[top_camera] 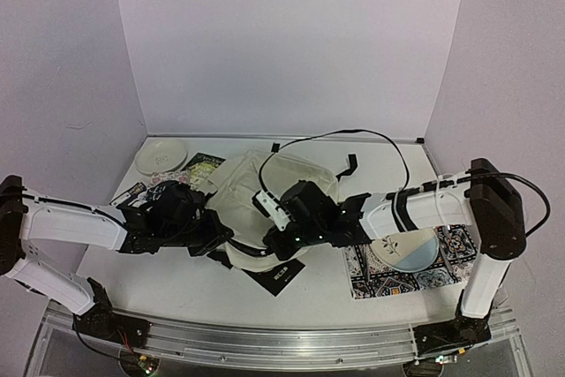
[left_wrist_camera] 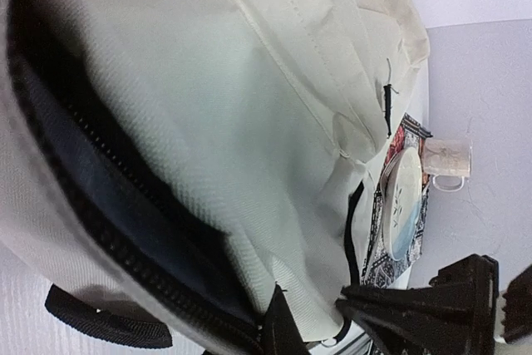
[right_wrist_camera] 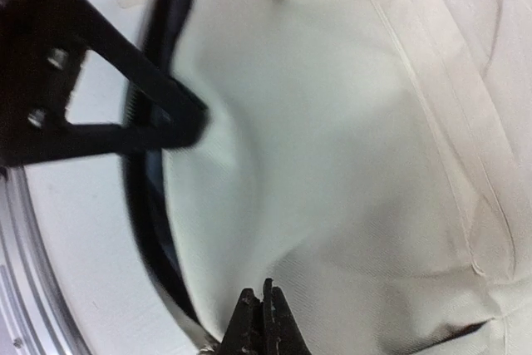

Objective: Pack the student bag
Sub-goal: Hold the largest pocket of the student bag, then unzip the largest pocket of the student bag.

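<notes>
Left gripper [left_wrist_camera: 278, 326] was clamped shut on the zipper rim of the student bag [top_camera: 247, 184]; right gripper [right_wrist_camera: 263, 312] was closed tight on its cream fabric.

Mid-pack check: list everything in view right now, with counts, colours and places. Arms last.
student bag: one, cream, table centre, zipper open on dark lining.
white plate: one, white, far left corner.
books: at least two, mixed covers, left of the bag, partly hidden.
black booklet: one, black, near edge, partly under the bag.
patterned mat: one, multicolour, right side.
blue-white plate: one, on the mat.
mug: one, white, beside that plate.
left gripper: one, black, at the bag's open rim.
right gripper: one, black, shut on bag fabric.
</notes>
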Tool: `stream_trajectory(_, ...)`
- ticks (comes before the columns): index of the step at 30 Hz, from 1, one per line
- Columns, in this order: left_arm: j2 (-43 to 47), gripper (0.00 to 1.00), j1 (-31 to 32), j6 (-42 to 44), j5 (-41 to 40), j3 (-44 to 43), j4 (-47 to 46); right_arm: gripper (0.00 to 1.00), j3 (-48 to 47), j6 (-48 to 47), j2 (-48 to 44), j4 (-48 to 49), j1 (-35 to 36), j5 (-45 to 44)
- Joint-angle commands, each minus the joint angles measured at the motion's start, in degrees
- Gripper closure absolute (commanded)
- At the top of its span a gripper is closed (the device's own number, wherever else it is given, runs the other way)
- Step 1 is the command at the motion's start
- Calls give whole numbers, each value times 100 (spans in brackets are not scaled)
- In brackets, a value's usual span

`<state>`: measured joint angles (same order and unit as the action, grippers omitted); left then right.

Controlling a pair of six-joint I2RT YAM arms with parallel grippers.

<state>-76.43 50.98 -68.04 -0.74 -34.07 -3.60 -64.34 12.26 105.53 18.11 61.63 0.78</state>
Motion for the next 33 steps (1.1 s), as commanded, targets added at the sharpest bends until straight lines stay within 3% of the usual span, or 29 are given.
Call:
stream_trajectory(1, 352, 100, -8, -18, -206, 112, -188, 100, 535, -115, -569, -106, -583, -470)
stream_trajectory(17, 1454, 100, -91, 182, -526, 272, 922, 100, 778, -385, -404, -87, -2617, -503)
stream_trajectory(22, 1541, 100, -227, 192, -533, 335, 953, 100, 827, -423, -678, -207, -2683, 357)
stream_trajectory(28, 893, 100, -229, 622, -238, 38, 782, 100, 925, -352, -584, -253, -2689, -65)
stream_trajectory(33, 269, 95, -220, 855, 310, -139, 42, 100, 694, -490, -464, -277, -2472, 628)
